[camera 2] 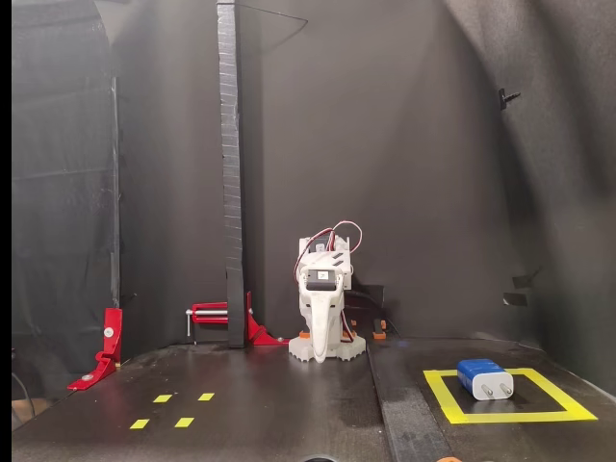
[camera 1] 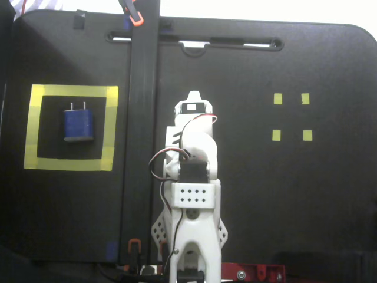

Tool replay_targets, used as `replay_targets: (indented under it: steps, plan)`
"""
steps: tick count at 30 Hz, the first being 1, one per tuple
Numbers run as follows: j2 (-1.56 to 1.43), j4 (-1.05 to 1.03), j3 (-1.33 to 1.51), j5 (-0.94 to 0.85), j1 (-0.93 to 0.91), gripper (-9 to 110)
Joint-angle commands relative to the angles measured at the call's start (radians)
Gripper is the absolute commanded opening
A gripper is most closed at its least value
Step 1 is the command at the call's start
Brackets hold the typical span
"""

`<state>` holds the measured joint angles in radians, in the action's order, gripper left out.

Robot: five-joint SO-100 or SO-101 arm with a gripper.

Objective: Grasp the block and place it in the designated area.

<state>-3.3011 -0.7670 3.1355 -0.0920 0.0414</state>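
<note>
Block (camera 1: 78, 125) sits flat inside the yellow square (camera 1: 111, 127), near the table's (camera 1: 265, 194) left edge in the top-down view, prongs toward the far edge. Gripper (camera 2: 322, 342) is folded by its base, looks shut, holding nothing.

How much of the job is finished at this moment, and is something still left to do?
Done: the block lies flat inside the designated area, on the black interior and clear of the yellow tape; the side fixed view agrees. In hand: nothing. The arm is folded over its base, apart from the block, with the gripper tilted well off straight down and holding nothing visible. Left: nothing that these views show.
</note>
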Motion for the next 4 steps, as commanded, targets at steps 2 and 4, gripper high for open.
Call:
replay_targets:
  steps: [2, 4]
  plan:
    - [-0.003, -0.003, 0.006, 0.005, -0.003, 0]
    - [-0.003, -0.003, 0.006, 0.005, -0.003, 0]
